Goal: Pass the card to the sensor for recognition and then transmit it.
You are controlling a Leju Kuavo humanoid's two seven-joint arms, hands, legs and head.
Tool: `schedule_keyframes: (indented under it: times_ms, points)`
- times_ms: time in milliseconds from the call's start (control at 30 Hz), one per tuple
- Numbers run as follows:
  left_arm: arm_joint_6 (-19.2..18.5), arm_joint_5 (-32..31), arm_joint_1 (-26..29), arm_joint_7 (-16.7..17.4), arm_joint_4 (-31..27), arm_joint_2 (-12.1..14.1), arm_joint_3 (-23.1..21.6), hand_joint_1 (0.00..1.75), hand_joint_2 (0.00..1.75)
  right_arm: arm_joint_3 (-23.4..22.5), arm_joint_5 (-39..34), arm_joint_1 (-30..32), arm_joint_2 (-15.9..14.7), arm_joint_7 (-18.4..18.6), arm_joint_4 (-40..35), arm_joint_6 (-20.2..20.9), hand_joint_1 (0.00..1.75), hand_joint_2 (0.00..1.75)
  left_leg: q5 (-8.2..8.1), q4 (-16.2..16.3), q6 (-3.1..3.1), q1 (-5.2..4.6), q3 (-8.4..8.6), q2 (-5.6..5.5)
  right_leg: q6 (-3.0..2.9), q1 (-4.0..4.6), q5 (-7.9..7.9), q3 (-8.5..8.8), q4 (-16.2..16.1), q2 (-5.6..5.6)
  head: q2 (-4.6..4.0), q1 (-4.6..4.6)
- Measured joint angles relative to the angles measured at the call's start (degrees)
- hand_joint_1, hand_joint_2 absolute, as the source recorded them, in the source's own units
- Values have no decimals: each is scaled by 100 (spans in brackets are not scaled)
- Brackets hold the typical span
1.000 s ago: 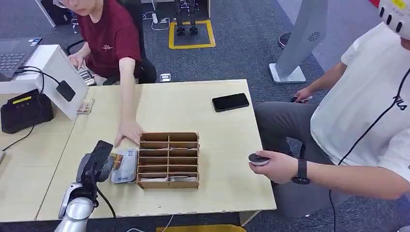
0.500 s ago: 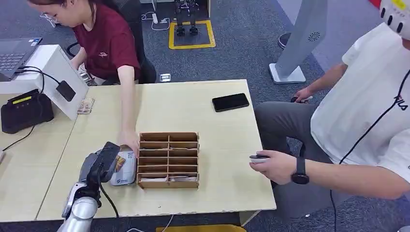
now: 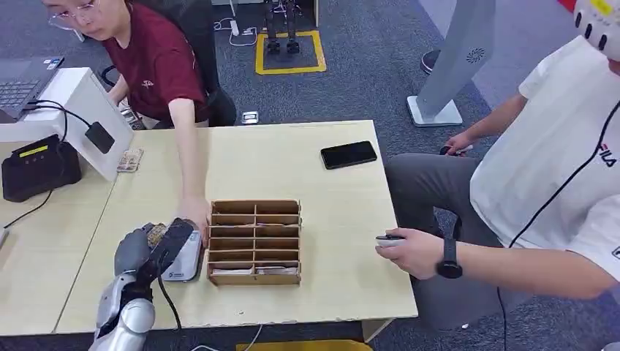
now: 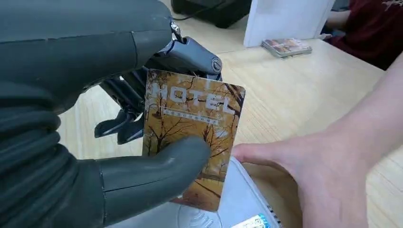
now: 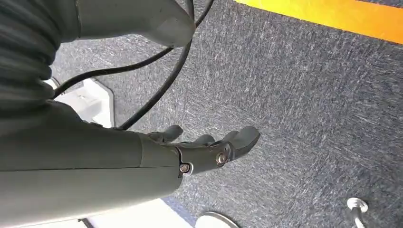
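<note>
left wrist view: left hand [image 4: 95, 142] pinches the card [image 4: 192, 137], thumb on its printed face, darker fingers behind it. card hangs just above the sensor [image 4: 228, 209], a pale pad on the table [image 4: 285, 95]. a person's hand [image 4: 328, 175] touches the sensor's edge. head view: sensor sits just beside the wooden rack [image 3: 254, 241]. right hand [image 5: 199, 152] hangs over carpet, fingers loosely apart, holding nothing.

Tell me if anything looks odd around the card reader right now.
A person's hand rests against the white card reader while the left hand holds the hotel card just over it, crowding the reader. Otherwise, nothing looks spilled or damaged.
</note>
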Motion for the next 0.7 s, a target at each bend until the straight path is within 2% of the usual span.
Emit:
schedule_keyframes:
  times_ms: [467, 700]
  points:
    - [181, -328, -105, -190, 319, -17, -13, 175, 175, 149, 0, -32, 0, -63, 0, -28, 0, 175, 0, 0, 0, 0, 3, 0, 0, 0, 0, 3, 0, 0, 0, 0]
    - [181, -301, -118, -236, 443, -37, -13, 175, 175, 230, 0, -35, 0, -68, 0, -44, 0, 175, 0, 0, 0, 0, 5, 0, 0, 0, 0, 6, 0, -1, 0, 0]
